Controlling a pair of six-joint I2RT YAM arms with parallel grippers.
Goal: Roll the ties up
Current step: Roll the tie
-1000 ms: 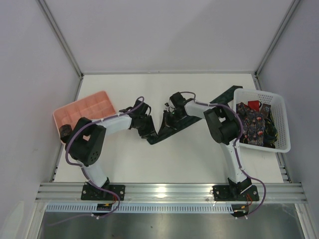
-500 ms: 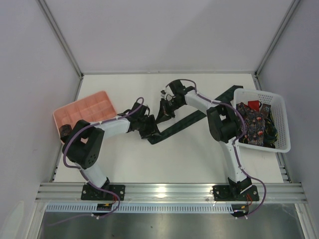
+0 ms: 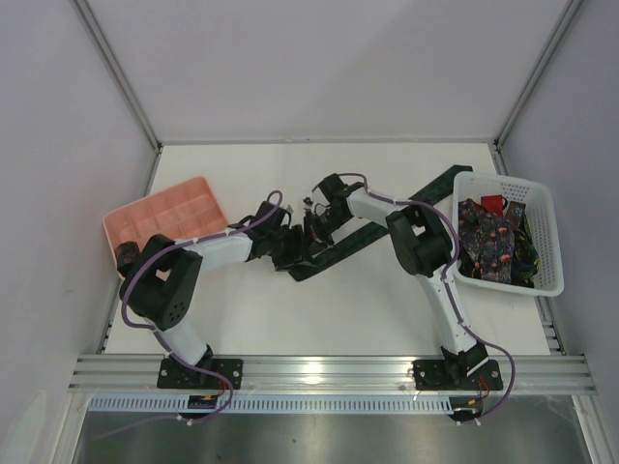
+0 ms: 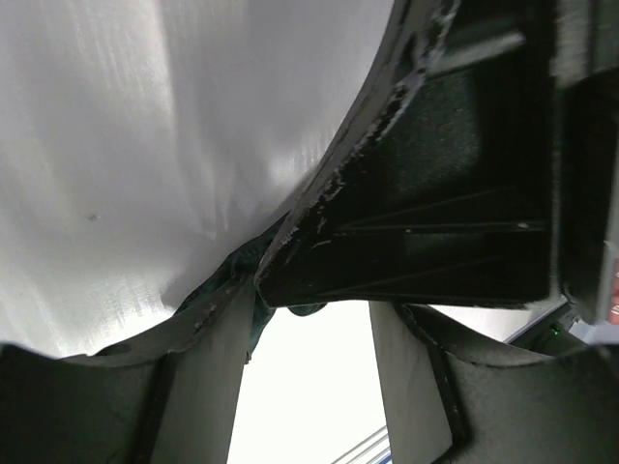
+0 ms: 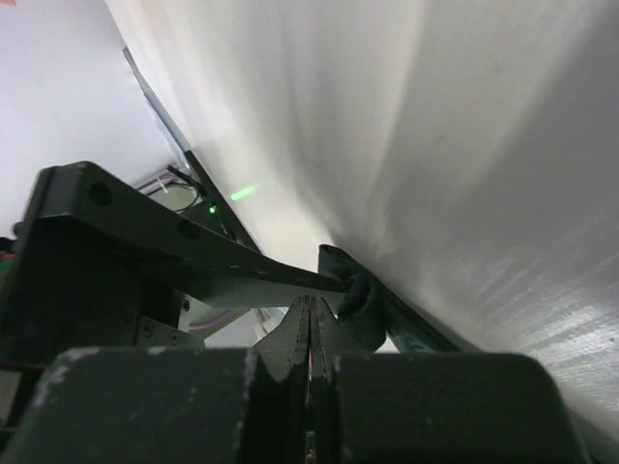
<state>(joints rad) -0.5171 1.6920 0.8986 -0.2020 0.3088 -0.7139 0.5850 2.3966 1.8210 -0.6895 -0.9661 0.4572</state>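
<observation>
A dark green tie (image 3: 353, 242) lies flat and diagonal on the white table, from mid-table toward the basket. Its near end is bunched in a small fold (image 5: 353, 295) between the two grippers. My left gripper (image 3: 293, 248) is open, and one finger (image 5: 227, 271) reaches to the fold; the fabric (image 4: 242, 269) shows at that fingertip in the left wrist view. My right gripper (image 3: 312, 230) is shut beside the fold, its fingertips (image 5: 308, 324) pressed together with nothing visible between them. More ties (image 3: 488, 242), one floral and one red (image 3: 491, 204), lie in the basket.
A white lattice basket (image 3: 546, 208) stands at the right edge. A pink compartment tray (image 3: 164, 213) sits at the left, with a small dark coil-like thing (image 3: 126, 256) at its near corner. The two arms cross close together at mid-table.
The right gripper stayed shut and moved only a little. The tie still lies straight and diagonal. The left gripper shifted slightly right.
</observation>
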